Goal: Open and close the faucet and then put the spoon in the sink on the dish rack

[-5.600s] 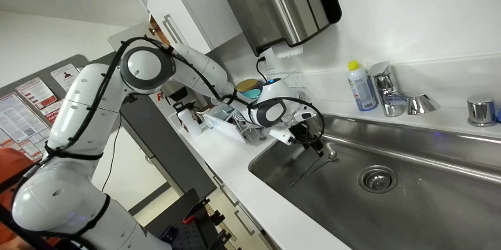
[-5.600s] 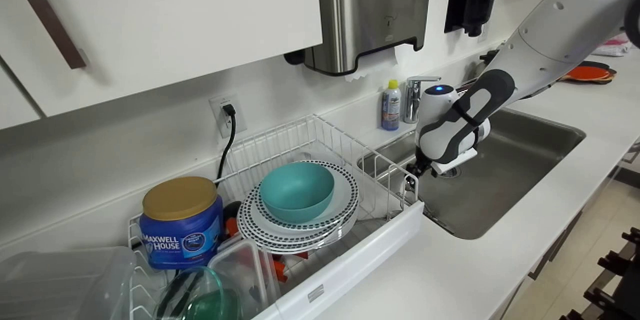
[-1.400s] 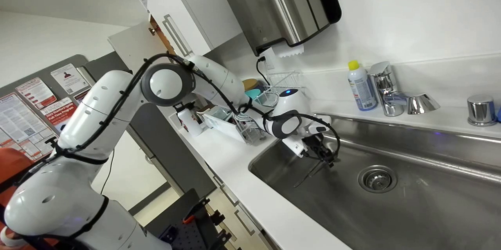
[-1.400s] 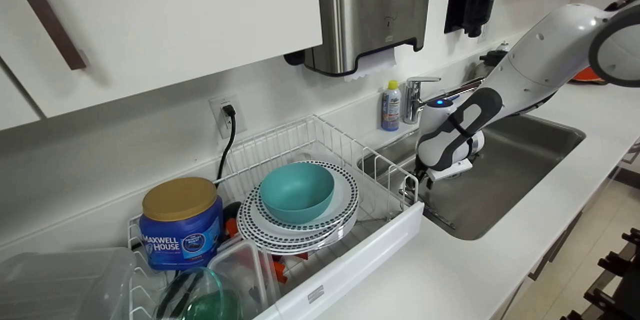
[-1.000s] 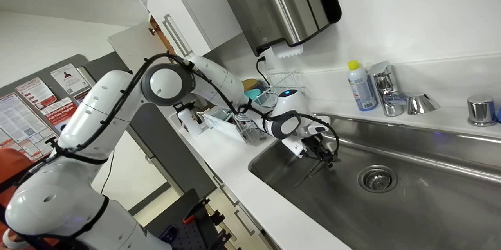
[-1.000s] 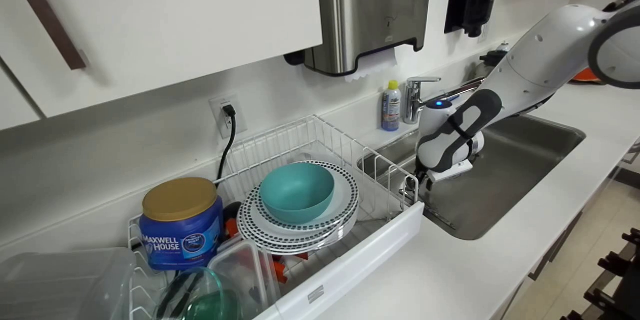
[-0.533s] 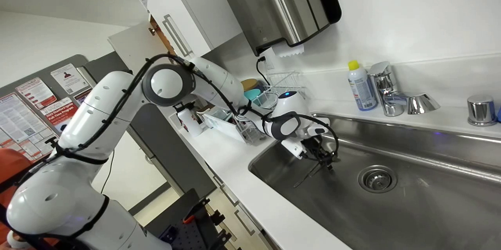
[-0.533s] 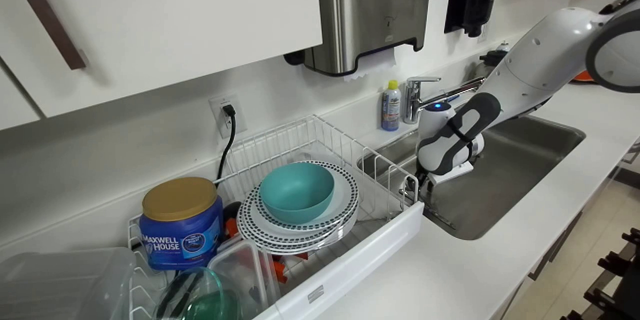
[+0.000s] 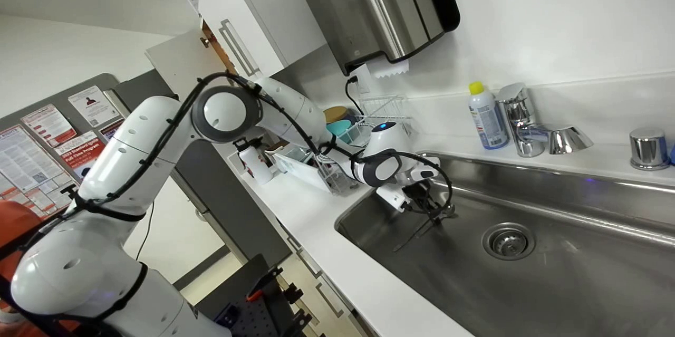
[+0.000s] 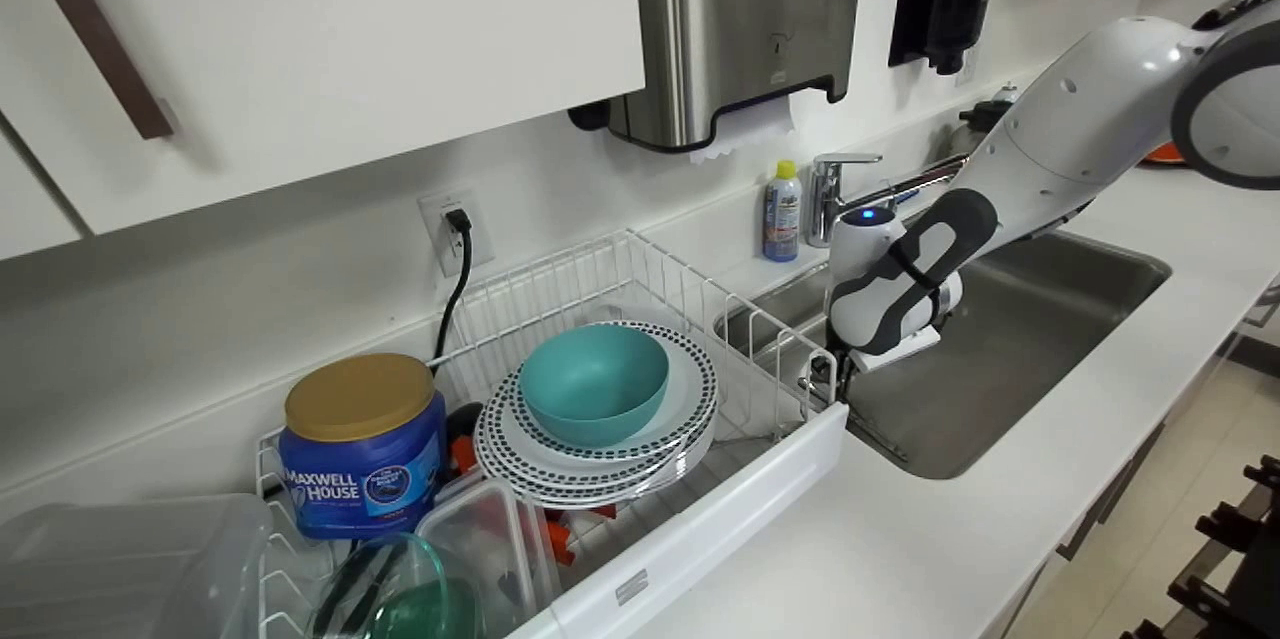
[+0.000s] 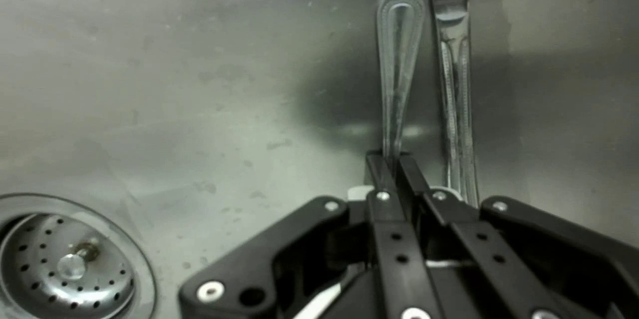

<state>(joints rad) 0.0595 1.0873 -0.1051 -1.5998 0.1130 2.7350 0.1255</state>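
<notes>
The steel spoon (image 11: 399, 44) lies in the stainless sink (image 9: 527, 295), its handle pointing away from my gripper (image 11: 391, 157) in the wrist view. My fingertips are closed around the narrow part of that handle, and the rest is hidden beneath the gripper. In an exterior view the spoon's bowl (image 9: 449, 211) peeks out beside the gripper (image 9: 435, 219), low in the basin. The chrome faucet (image 9: 522, 121) stands behind the sink, apart from the arm. Beside the basin sits the white wire dish rack (image 10: 690, 539), with stacked plates and a teal bowl (image 10: 590, 384).
Another long piece of cutlery (image 11: 457, 74) lies close to the spoon's right in the wrist view. The round drain (image 11: 75, 269) is at lower left. A spray can (image 10: 782, 209) stands by the faucet. A coffee tub (image 10: 365, 459) occupies the rack's far end.
Compared with several seconds ago, my gripper is lower and further right in an exterior view. Within the last half second its fingers have closed and it has shifted slightly left, uncovering the spoon's bowl.
</notes>
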